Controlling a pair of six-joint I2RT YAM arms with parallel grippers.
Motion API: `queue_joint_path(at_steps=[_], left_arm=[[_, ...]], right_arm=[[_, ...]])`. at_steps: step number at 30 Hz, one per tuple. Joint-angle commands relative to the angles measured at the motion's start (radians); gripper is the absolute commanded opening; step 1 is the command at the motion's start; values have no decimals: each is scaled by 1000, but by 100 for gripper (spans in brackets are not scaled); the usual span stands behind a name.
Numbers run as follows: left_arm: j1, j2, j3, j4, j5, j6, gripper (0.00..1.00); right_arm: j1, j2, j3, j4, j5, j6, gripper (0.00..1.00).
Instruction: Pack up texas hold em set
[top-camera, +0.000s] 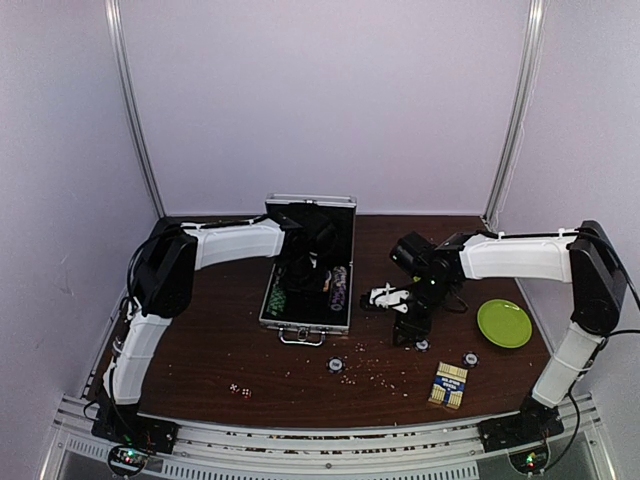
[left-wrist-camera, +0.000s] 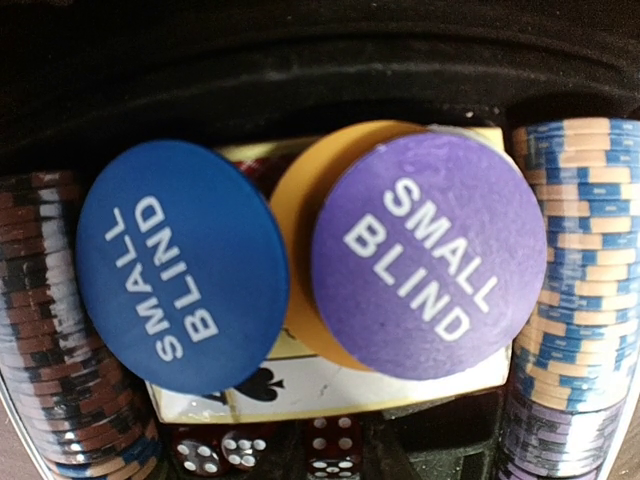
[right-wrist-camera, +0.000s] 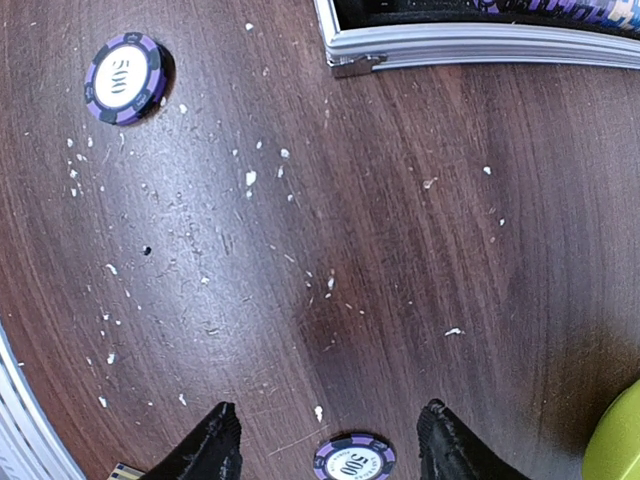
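The silver case lies open mid-table, and my left gripper hangs low inside it. The left wrist view shows a blue SMALL BLIND disc, a purple one and an orange disc lying on a card box. Red dice and chip rows sit around them. That gripper's fingers do not show there. My right gripper stands open just above the table, a purple 500 chip lying between its fingertips. Another purple chip lies farther off.
A lime-green plate sits right of the right gripper. A yellow-blue card box and a chip lie near the front right. Two red dice lie front left. White crumbs dot the wood. The case's metal corner is near.
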Motion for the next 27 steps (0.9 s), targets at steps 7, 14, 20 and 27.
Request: queue_joint_path(at_steps=[7,14,20,27], left_arm=[[-3,-93,2,23,-54,-13,26],[-22,-134,-20,35,-56,-12,25],[-26,-109,-39,97,-1,2,9],[-26,-26,-2,111,56,21,1]], right_arm=[[1,14,29,-20,2,-14,61],[1,15,29,-21,-1,-15,61],[3,20,33,-27,-2,-15,61],[3,17,31,-26,-2,-14,61]])
